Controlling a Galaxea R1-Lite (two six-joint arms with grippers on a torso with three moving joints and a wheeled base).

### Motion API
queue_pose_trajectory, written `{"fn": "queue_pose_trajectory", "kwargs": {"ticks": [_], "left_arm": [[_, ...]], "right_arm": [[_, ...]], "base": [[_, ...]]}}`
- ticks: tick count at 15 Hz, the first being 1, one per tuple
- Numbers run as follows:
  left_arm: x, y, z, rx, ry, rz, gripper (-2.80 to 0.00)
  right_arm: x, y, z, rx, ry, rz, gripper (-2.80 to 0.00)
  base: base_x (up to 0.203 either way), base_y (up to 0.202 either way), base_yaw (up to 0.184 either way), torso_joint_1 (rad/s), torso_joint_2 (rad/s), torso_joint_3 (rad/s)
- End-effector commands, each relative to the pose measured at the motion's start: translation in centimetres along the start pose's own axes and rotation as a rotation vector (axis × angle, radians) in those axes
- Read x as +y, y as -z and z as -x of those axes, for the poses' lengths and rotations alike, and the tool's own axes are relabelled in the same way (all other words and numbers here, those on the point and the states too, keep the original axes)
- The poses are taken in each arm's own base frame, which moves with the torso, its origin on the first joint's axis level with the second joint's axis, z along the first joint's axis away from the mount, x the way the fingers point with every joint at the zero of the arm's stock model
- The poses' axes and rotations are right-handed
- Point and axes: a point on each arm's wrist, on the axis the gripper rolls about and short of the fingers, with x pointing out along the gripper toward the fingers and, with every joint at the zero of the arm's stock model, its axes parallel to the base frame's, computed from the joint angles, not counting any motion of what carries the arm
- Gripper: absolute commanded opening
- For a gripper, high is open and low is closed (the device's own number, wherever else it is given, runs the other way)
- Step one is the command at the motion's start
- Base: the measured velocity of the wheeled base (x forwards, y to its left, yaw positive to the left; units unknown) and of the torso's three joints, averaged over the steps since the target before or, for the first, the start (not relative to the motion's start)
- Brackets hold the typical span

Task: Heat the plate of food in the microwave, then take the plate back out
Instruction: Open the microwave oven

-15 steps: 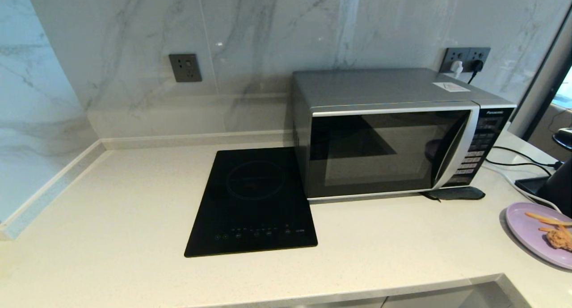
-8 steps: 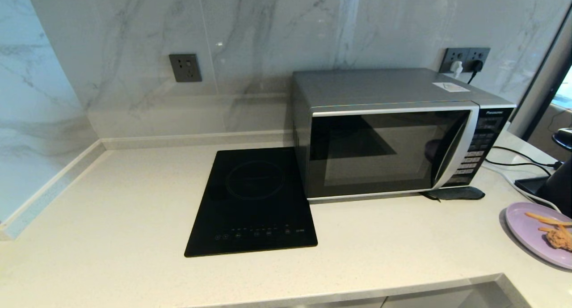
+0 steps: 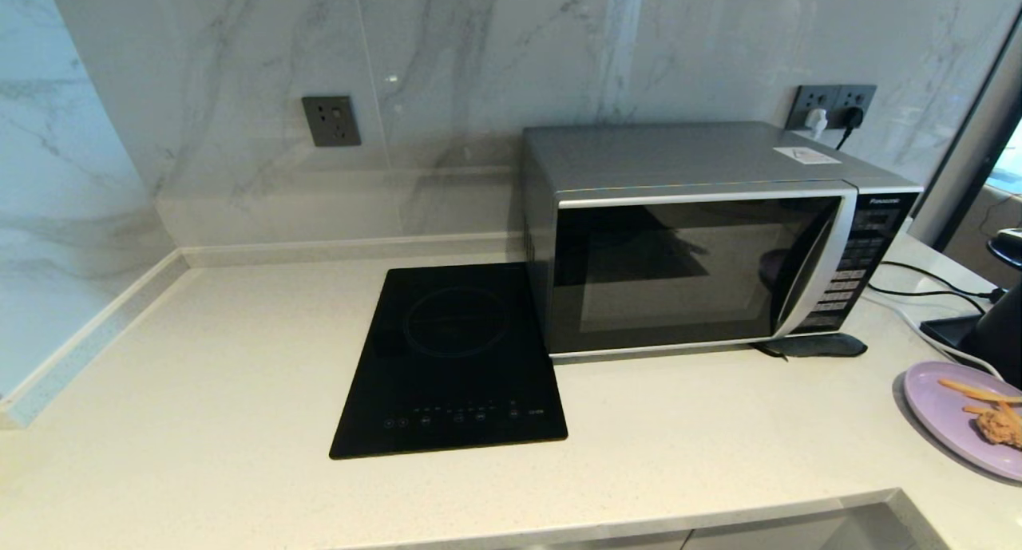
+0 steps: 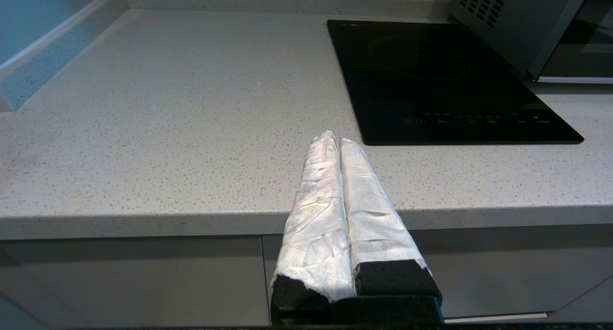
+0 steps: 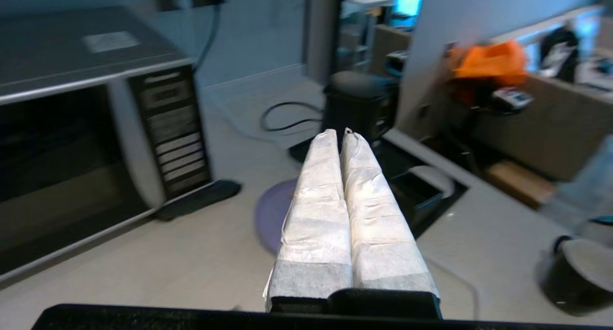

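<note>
Right wrist view, right gripper (image 5: 341,131) pressed closed, empty, above plate of food (image 5: 272,215), microwave (image 5: 91,124) beside.

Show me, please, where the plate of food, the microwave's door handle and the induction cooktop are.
plate of food (image 3: 950,422): head view, bare lilac surface left of the fries.
microwave's door handle (image 3: 813,267): head view, middle of the curved silver bar.
induction cooktop (image 3: 455,374): head view, black glass centre.
</note>
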Motion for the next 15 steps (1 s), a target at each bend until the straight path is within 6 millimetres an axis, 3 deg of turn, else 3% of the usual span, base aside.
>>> {"fn": "queue_pose_trajectory", "kwargs": {"ticks": [1,5,9,15], "left_arm": [[0.0,0.0,0.0,0.001,-0.001,0.001,-2.8],[0.0,0.0,0.0,0.001,-0.001,0.001,-2.8],[0.0,0.0,0.0,0.001,-0.001,0.001,-2.8],[0.0,0.0,0.0,0.001,-0.001,0.001,-2.8]], "right_arm": [[2.5,-0.6,-3.9,0.023,0.114,0.072,-2.8],[3.4,0.5,-5.3,0.042,0.174,0.184,-2.8],[3.7,1.8,-6.2,0.093,0.394,0.209,-2.8],[5.7,4.5,-7.8,0.109,0.36,0.197,-2.8]], "base": [[0.0,0.0,0.0,0.0,0.0,0.0],[0.0,0.0,0.0,0.0,0.0,0.0],[0.0,0.0,0.0,0.0,0.0,0.0],[0.0,0.0,0.0,0.0,0.0,0.0]]}}
